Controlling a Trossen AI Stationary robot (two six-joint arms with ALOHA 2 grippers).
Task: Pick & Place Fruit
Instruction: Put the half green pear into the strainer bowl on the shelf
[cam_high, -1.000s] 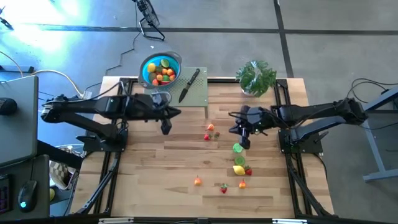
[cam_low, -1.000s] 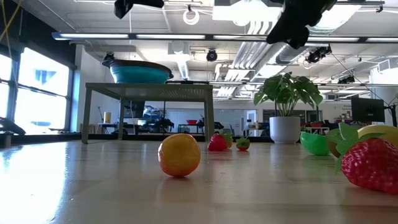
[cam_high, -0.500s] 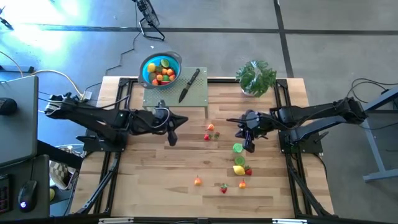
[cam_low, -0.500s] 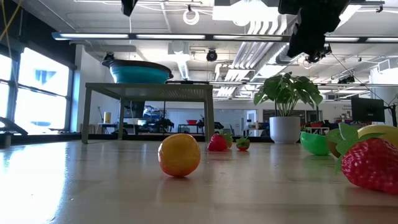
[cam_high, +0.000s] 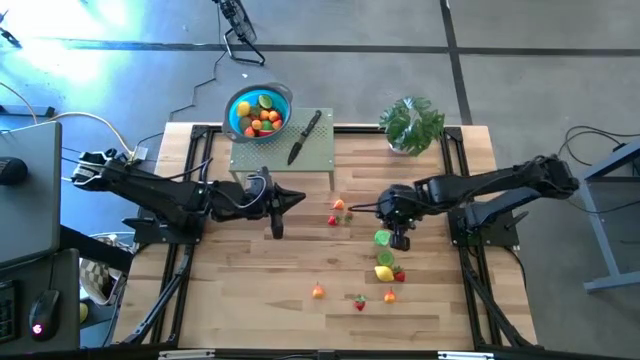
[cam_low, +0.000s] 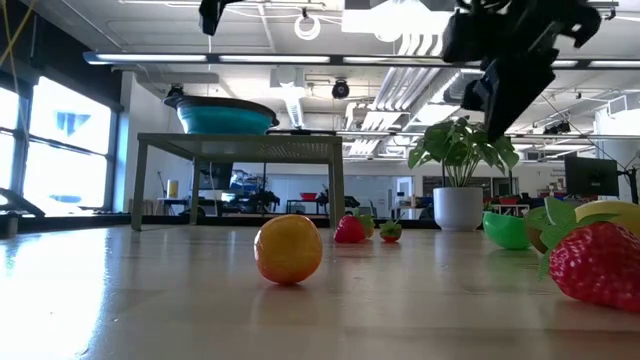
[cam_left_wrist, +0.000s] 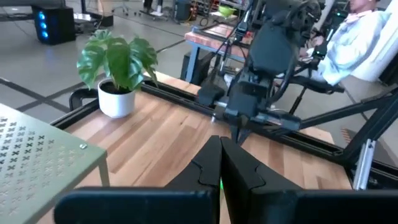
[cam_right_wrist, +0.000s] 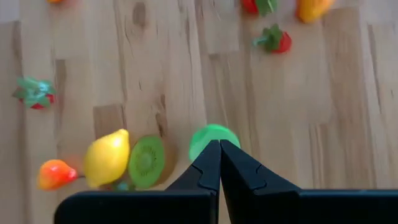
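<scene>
Small toy fruit lie scattered on the wooden table: a green round piece (cam_high: 382, 238) (cam_right_wrist: 211, 135), a kiwi half (cam_right_wrist: 147, 162), a lemon (cam_right_wrist: 107, 157), strawberries (cam_right_wrist: 274, 40) (cam_low: 600, 262) and an orange (cam_low: 288, 249). More fruit fills the blue bowl (cam_high: 259, 110). My right gripper (cam_high: 397, 240) (cam_right_wrist: 219, 144) is shut and points down, raised above the table just beside the green piece. My left gripper (cam_high: 298, 198) (cam_left_wrist: 219, 140) is shut and held level above the table's middle left, pointing at the right arm.
A low green perforated stand (cam_high: 282, 152) at the far edge carries a black-handled knife (cam_high: 305, 135), with the bowl on its back left. A potted plant (cam_high: 411, 123) stands at the far right. A person (cam_left_wrist: 354, 37) sits beyond the table. Bare wood lies on the near left.
My right gripper has moved toward the near edge and downward, ending over the green piece, and its wrist has turned. My left gripper has moved toward the table's middle and slightly nearer. The fruit have not moved.
</scene>
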